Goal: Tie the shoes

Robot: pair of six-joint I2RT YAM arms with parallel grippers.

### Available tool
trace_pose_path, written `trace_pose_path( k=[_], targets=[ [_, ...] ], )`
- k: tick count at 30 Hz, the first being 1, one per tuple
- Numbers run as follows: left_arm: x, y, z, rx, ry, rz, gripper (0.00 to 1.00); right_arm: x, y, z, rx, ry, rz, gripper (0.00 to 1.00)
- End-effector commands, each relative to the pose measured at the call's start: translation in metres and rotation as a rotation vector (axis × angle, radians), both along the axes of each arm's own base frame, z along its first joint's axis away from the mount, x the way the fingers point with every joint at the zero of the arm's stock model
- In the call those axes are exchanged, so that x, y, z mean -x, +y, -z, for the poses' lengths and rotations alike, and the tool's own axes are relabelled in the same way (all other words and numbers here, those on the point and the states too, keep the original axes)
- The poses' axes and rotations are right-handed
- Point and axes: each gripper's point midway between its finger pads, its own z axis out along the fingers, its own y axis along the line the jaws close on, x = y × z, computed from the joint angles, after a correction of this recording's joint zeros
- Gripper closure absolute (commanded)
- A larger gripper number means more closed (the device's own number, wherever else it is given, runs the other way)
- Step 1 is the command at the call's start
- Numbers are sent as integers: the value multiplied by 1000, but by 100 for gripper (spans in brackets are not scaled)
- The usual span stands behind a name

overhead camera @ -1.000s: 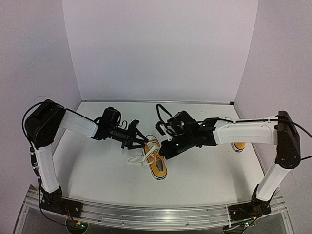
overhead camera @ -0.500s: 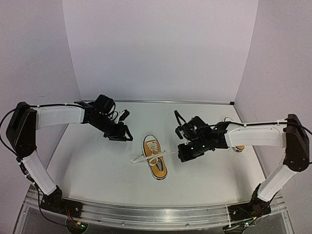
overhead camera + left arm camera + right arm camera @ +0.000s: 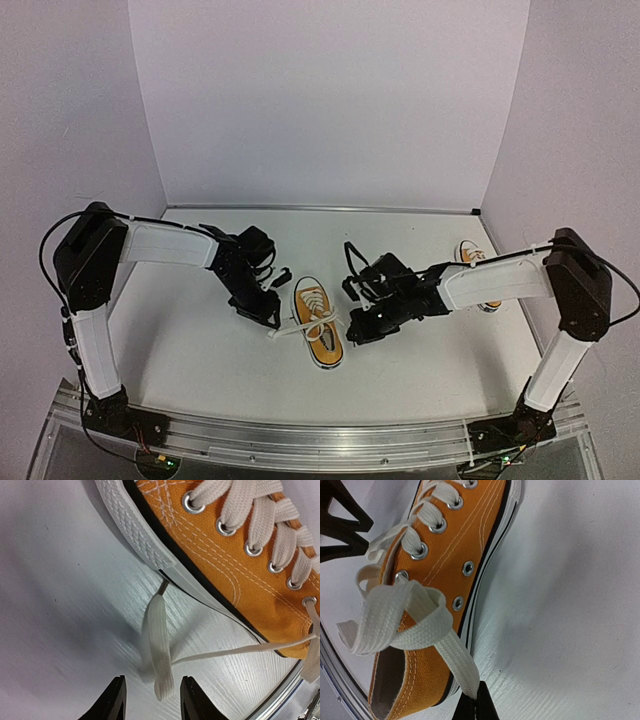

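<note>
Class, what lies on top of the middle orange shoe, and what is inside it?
White laces cross the shoe; a loose crossing lies over the opening, one end pinched by the right hand. Inside, only pale lining shows; the rest is hidden.

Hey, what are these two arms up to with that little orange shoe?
They are working on tying the orange sneaker in the middle of the table. The right gripper is pinched shut on one white lace end. The left gripper is open, with the other lace end lying flat between its fingers, not gripped. A second sneaker sits at the far right, untouched.
</note>
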Motion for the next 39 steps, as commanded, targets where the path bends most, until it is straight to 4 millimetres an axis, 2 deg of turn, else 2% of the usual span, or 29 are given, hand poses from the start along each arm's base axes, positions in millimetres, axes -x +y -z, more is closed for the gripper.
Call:
trace_pose_path(
  k=[1, 3, 12, 16, 19, 21, 22, 24, 28, 33, 36, 39],
  targets=[
    [-21, -12, 0, -6, -53, -12, 61, 10, 23, -1, -94, 26, -60, 100],
    [-23, -14, 6, -11, -48, -13, 60, 12, 26, 1, -102, 35, -68, 100],
    [-27, -25, 10, -37, -79, 20, 59, 19, 30, 8, -109, 58, -69, 100],
    [-24, -16, 24, -135, -73, 29, 61, 16, 27, 6, -99, 46, -47, 100],
    [-24, -3, 33, -218, -81, 21, 77, 12, 20, -5, -105, 25, -16, 100],
    [-29, 4, 31, -232, -101, -16, 92, 10, 14, -17, -116, 6, 14, 100],
    [-32, 7, 27, -223, -107, -41, 99, 7, 9, -24, -122, -8, 38, 100],
    [-40, 13, 17, -182, -118, -101, 100, 5, 1, -36, -134, -32, 82, 100],
    [-67, 27, -25, -41, -192, -263, 100, 4, -22, -59, -161, -73, 186, 100],
    [-102, 70, -75, 74, -282, -486, 100, 10, -52, -76, -200, -86, 319, 100],
    [-118, 101, -92, 46, -337, -600, 100, 12, -81, -75, -165, -96, 436, 100],
    [-128, 133, -95, 11, -358, -709, 100, 14, -113, -83, -158, -126, 576, 100]
  ],
)
